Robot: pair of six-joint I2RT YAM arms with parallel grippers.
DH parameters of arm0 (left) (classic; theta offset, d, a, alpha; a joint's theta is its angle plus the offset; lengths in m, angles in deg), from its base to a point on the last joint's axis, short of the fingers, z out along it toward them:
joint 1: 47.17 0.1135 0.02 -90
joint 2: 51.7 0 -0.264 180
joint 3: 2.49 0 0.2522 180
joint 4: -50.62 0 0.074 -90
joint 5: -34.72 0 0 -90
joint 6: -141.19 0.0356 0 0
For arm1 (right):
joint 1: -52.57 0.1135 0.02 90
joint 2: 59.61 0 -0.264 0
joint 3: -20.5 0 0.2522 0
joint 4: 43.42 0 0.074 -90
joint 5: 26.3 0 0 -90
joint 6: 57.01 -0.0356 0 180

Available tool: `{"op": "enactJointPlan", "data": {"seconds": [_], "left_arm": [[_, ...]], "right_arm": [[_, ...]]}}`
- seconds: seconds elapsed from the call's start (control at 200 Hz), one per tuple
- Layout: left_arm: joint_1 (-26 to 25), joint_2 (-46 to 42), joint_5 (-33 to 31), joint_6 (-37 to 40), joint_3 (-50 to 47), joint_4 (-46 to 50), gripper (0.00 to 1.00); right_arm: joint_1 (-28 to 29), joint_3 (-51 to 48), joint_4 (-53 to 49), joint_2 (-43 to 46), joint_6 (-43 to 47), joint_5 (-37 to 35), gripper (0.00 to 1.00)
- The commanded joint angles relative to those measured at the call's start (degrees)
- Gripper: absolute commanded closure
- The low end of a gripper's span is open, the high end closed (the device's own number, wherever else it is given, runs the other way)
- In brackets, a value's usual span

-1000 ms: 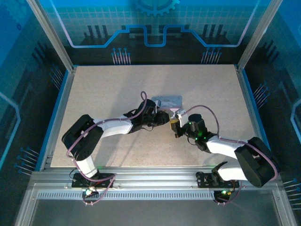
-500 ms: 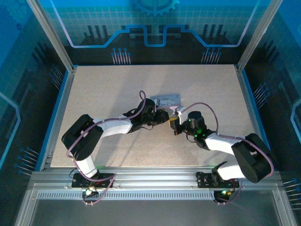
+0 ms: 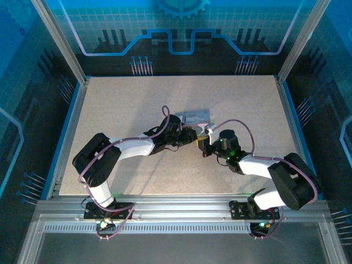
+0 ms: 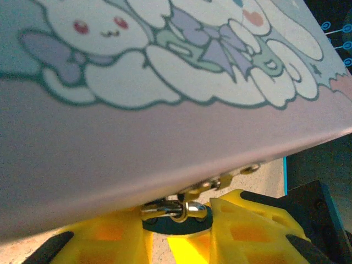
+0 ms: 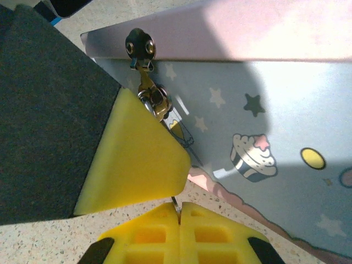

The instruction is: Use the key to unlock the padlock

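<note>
right hand [image 5: 180, 208] pinches key [image 5: 175, 201] — left hand [image 4: 179, 224] grips padlock [image 4: 184, 210]

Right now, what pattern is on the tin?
The tin shows pastel cartoon characters; left wrist view.

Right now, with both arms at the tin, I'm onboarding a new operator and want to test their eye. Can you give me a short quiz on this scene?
1. True or false: the right gripper is shut on the key.
2. The padlock hangs from: A) the clasp on the tin; B) a loose cable; C) the table's edge.
3. Which gripper has the padlock between its fingers?
Key: 1 true; 2 A; 3 the left gripper.
</note>
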Motion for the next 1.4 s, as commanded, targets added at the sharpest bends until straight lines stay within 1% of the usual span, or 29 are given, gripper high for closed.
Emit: {"op": "enactJointPlan", "data": {"seconds": [0.0,0.125,0.29,0.395,0.48,0.625,0.835,0.97,1.195,1.396], "left_arm": [[-0.7,-1.0,6.3,1.1,1.3,-1.1,0.68],[-0.3,-2.0,6.1,1.7,1.1,-0.3,0.56],[1.4,-5.1,5.4,1.5,-1.6,0.1,0.44],[2.9,-7.3,5.3,0.1,-4.5,-1.7,0.35],[4.5,-8.2,5.3,-2.4,-7.5,-4.9,0.31],[5.8,-8.8,4.1,-6.5,-12.0,-10.9,0.31],[5.8,-7.5,3.5,-9.9,-14.0,-15.2,0.34],[5.7,-5.8,4.2,-12.6,-14.6,-18.4,0.37],[4.9,-4.2,4.1,-14.6,-15.1,-20.0,0.39],[4.7,-3.1,3.3,-16.3,-15.8,-20.4,0.39]], "right_arm": [[-0.5,0.7,7.2,-1.1,-2.3,-1.1,1.00],[-0.7,-0.6,8.9,-3.3,-4.5,-1.1,1.00],[-0.7,-0.1,8.5,-5.5,-6.5,-0.6,1.00],[-0.7,-0.1,8.3,-6.4,-8.3,0.1,1.00],[-0.6,-0.2,8.2,-6.7,-10.2,0.6,1.00],[-0.6,-0.2,7.2,-6.2,-14.9,1.7,1.00],[-0.5,0.9,3.5,-5.9,-23.3,4.4,1.00],[-0.5,0.8,5.6,-6.8,-28.5,6.4,1.00],[-0.5,2.4,6.6,-8.2,-34.3,8.9,1.00],[-0.4,3.3,5.6,-7.9,-37.3,9.3,1.00]]}}
